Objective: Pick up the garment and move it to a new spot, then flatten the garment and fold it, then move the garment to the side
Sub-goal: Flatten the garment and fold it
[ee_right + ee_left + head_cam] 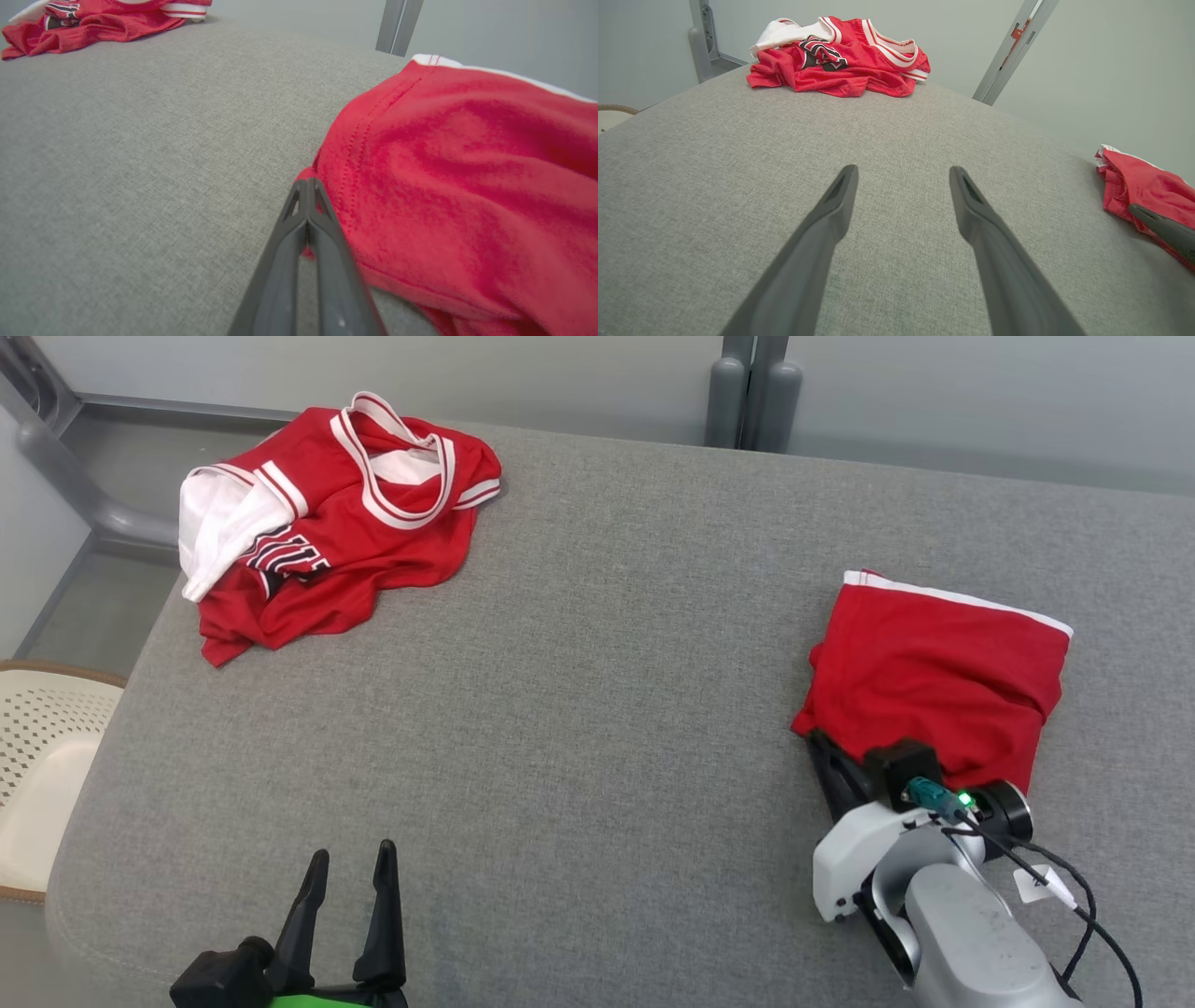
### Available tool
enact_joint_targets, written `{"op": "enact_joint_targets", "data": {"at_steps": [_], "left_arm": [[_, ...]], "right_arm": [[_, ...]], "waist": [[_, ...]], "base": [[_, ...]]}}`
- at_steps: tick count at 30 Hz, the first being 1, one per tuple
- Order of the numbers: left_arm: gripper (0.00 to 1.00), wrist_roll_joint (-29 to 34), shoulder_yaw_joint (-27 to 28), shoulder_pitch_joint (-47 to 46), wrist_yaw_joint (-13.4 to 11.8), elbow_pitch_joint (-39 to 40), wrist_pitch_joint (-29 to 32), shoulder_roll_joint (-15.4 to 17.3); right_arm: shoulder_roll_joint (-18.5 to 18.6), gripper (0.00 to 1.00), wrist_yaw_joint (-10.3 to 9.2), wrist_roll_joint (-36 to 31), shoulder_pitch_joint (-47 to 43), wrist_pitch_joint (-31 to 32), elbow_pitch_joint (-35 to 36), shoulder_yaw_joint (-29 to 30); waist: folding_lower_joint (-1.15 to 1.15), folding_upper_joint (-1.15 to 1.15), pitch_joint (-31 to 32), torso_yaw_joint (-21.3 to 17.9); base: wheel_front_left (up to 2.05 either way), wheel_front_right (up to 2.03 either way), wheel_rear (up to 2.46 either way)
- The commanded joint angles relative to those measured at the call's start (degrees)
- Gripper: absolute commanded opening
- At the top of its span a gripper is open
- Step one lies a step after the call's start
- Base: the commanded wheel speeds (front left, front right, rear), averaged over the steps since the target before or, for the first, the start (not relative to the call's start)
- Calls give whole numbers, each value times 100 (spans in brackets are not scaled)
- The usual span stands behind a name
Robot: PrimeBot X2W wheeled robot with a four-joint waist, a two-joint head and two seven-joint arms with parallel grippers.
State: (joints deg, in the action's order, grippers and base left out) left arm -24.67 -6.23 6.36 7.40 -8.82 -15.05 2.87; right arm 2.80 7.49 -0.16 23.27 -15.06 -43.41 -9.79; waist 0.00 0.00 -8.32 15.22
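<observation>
Right gripper (308, 186), one of two I count: fingers pressed together at the near-left corner of the folded red garment (934, 681); I cannot tell whether cloth is caught between them. Left gripper (353, 851): fingers spread, over the near edge of the one grey padded table (607, 709). Garments, two: the folded one at the table's right side and a crumpled red-and-white jersey (345, 523) at its far left corner, well apart; one cream perforated basket (37, 756) beside the table's left edge.
</observation>
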Motion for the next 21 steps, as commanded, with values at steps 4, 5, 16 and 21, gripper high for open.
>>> {"op": "enact_joint_targets", "data": {"at_steps": [4, 5, 16, 21], "left_arm": [[100, -34, 13, 85, 16, -42, -16, 8], [100, -32, 44, 95, 16, -37, -17, 8], [100, 279, 575, 583, 16, 249, -17, 8], [100, 509, 454, 616, 16, 241, -16, 7]], "right_arm": [[24, 0, 0, 238, -3, -15, -200, -348], [22, 0, 0, 274, -11, -15, -122, -411], [299, 100, 0, 529, -1856, -14, 2782, 309], [625, 100, 0, 542, -2850, -14, 3527, 1122]], "waist": [[0, 0, 108, -88], [0, 0, 147, -117], [0, 0, 1013, -662], [0, 0, 1152, -849]], "base": [[0, 0, 0], [0, 0, 0], [0, 0, 0], [0, 0, 0]]}}
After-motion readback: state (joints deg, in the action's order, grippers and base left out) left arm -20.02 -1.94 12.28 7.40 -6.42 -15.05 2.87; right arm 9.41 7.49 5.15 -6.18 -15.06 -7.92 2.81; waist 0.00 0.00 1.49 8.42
